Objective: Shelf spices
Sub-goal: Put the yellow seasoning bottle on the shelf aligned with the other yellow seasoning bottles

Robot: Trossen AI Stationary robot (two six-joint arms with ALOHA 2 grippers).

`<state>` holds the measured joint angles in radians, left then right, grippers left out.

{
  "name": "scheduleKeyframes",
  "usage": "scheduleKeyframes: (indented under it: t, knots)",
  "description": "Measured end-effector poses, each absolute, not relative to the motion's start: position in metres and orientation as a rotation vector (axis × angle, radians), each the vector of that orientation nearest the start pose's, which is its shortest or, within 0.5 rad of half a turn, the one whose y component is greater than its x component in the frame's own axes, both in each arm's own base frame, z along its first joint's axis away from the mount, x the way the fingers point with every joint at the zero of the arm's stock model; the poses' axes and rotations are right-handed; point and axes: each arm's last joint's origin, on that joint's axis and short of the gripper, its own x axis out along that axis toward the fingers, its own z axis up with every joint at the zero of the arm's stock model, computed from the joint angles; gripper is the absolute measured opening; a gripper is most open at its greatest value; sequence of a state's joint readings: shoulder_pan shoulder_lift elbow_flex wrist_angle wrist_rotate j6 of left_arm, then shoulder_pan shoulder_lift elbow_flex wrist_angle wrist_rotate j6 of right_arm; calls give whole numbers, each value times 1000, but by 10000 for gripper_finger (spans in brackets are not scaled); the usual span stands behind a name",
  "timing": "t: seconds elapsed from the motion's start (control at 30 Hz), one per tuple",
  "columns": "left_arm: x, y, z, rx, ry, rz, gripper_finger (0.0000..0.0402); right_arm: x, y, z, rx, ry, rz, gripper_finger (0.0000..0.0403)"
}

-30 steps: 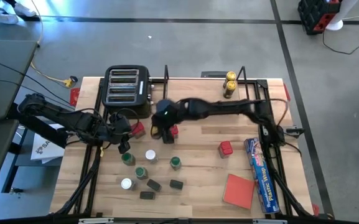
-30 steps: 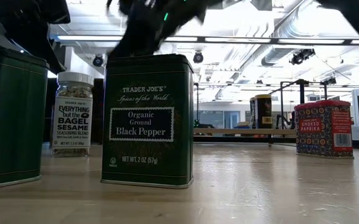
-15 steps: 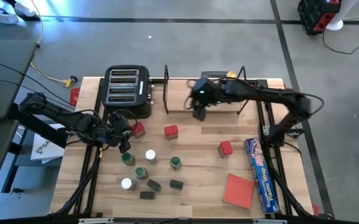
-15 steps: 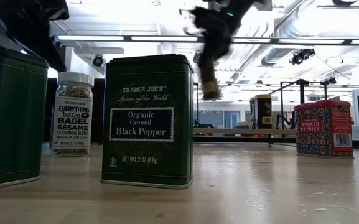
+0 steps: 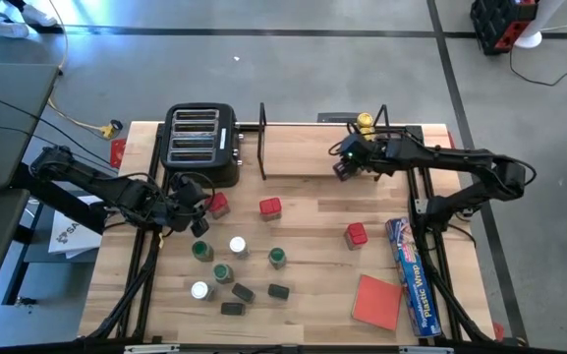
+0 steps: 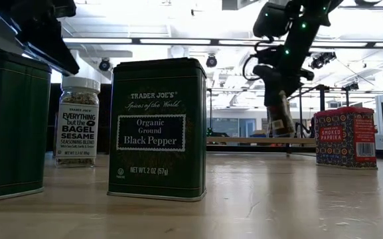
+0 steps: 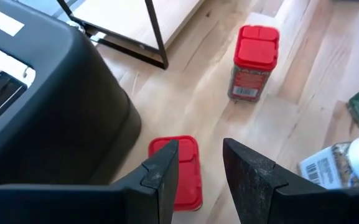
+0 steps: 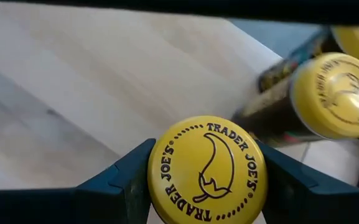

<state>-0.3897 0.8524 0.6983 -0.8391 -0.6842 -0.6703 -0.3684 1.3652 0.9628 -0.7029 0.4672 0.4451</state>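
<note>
While the left gripper (image 5: 191,204) hangs with its fingers (image 7: 160,177) apart just above a red-topped tin (image 7: 180,171) beside the toaster (image 5: 200,146), loose spices lie on the table (image 5: 312,295) in front of it: a second red tin (image 5: 270,207), white-capped and green-capped jars, and small black ones. Farther right, the right gripper (image 5: 345,163) is clamped on a yellow-capped jar (image 8: 206,171) over the shelf (image 5: 293,157) board, near more yellow-capped jars (image 5: 365,121) at the shelf's right end.
</note>
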Motion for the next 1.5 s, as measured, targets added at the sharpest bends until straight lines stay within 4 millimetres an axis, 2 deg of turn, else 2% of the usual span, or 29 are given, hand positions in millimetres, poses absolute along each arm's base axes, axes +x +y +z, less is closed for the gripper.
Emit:
scheduleKeyframes:
  t: [0.2,0.4,1.03,1.17,1.4,1.5]
  knots:
    - [144,-39,249,-126,699,526,119,231,-108,233,292,950,-1040,214]
    - [145,-40,250,-125,692,520,119,229,-108,231,260,961,-1088,246]
    - [145,-40,250,-125,693,520,119,227,-110,233,170,968,-1148,254]
    - [145,-40,250,-125,693,520,119,226,-110,244,170,921,-1157,254]
    - [145,-40,250,-124,693,520,119,216,-106,278,170,817,-1147,254]
    - [145,-40,250,-124,693,520,119,213,-100,290,159,823,-1026,254]
